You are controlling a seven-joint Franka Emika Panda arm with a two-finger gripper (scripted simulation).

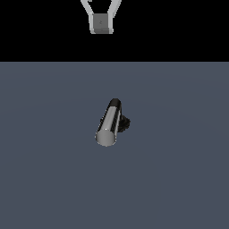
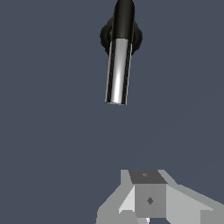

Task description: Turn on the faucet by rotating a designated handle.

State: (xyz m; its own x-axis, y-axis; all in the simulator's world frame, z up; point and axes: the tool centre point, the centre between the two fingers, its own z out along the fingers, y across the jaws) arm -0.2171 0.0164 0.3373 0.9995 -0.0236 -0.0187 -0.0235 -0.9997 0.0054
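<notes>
The faucet stands in the middle of the grey floor. Its handle [image 1: 108, 123] is a glossy chrome bar with a flat round end that points toward the camera and slightly to the exterior view's left. The dark elbow and black base [image 1: 124, 121] show behind it. My gripper [image 1: 100, 24] hangs at the top of the exterior view, well apart from the faucet, with its fingertips together and nothing between them. In the wrist view the handle [image 2: 118, 72] joins the dark elbow [image 2: 124, 19] over the black disc base [image 2: 105, 38]. The gripper [image 2: 148, 197] sits far from the bar's free end.
A flat grey-blue floor [image 1: 44, 179] spreads around the faucet. The background above it is black. No other objects show.
</notes>
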